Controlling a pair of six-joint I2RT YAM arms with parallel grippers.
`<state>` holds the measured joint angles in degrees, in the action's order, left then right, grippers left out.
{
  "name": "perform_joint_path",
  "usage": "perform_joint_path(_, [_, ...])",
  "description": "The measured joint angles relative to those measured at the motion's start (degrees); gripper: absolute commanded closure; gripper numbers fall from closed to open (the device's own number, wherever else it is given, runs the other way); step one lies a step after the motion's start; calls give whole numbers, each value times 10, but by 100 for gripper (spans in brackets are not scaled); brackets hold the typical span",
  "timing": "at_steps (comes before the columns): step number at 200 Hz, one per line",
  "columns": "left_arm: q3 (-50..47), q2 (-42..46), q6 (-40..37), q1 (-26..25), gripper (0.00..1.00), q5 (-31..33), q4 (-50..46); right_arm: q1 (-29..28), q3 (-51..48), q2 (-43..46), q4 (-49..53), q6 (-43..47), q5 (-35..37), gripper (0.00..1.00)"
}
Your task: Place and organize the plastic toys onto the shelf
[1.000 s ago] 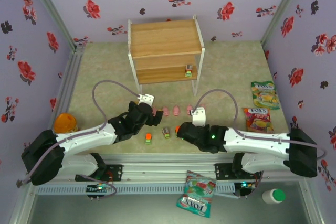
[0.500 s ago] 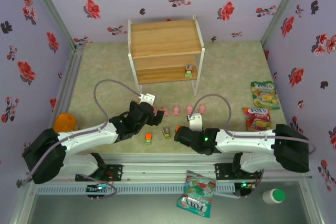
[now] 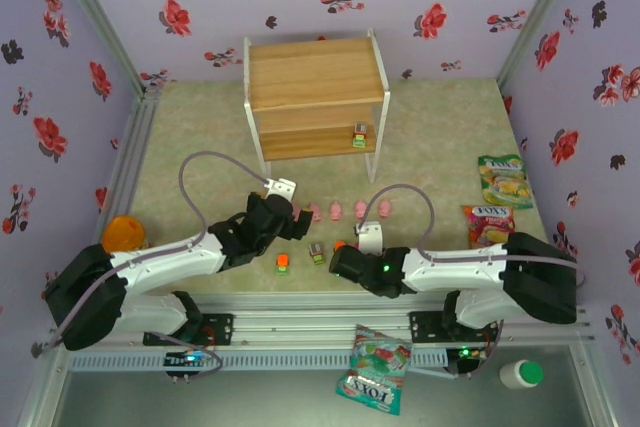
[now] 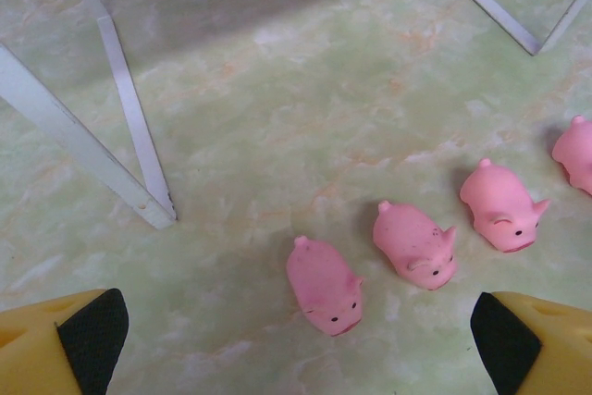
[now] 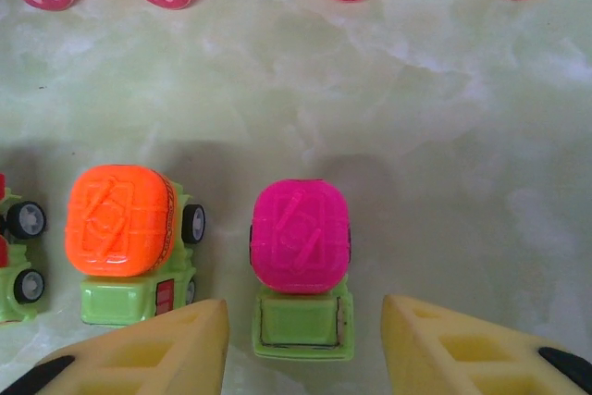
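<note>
As the right arm has swung left, the right gripper (image 5: 305, 344) has spread and now stands open astride the pink-topped toy (image 5: 301, 245). That toy sits on the table (image 5: 444, 136), well apart from the shelf (image 3: 315, 75), so a grasp looks imminent. The left gripper (image 4: 296, 344) hangs wide open above a pig (image 4: 324, 286).

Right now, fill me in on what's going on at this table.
Two robot arms are putting small plastic toys onto the wooden shelf. The right claw is open around a pink-topped truck, its fingers on either side and not touching it. The left claw hangs wide open over a row of pink pigs. One small toy sits on the lower board; the others lie on the table.
</note>
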<state>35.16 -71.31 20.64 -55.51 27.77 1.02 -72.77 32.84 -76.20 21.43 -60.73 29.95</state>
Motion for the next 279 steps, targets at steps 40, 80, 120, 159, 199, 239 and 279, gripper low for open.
perform_joint_path(40, [0, 0, 0, 0, 0, 0, 0, 0, -4, -7, -16, -5, -1, 51])
perform_joint_path(80, [0, -6, 0, 0, 0, 0, -1, 0, -8, -19, -24, -14, -1, 51])
perform_joint_path(120, [0, -8, 0, 0, 0, 0, -3, 0, -10, -22, -24, -15, 0, 53])
perform_joint_path(159, [0, -8, 0, 0, 0, 0, -3, 0, -10, -26, -24, -22, 0, 56])
perform_joint_path(199, [0, -9, 0, 0, 0, 0, -3, 0, -10, -35, -28, -26, 0, 58])
perform_joint_path(239, [0, -9, 0, 0, 0, 0, -3, 0, -10, -38, -28, -26, 3, 60])
perform_joint_path(279, [0, -10, 0, 0, 0, 0, -3, 0, -5, -45, -23, -25, 13, 60])
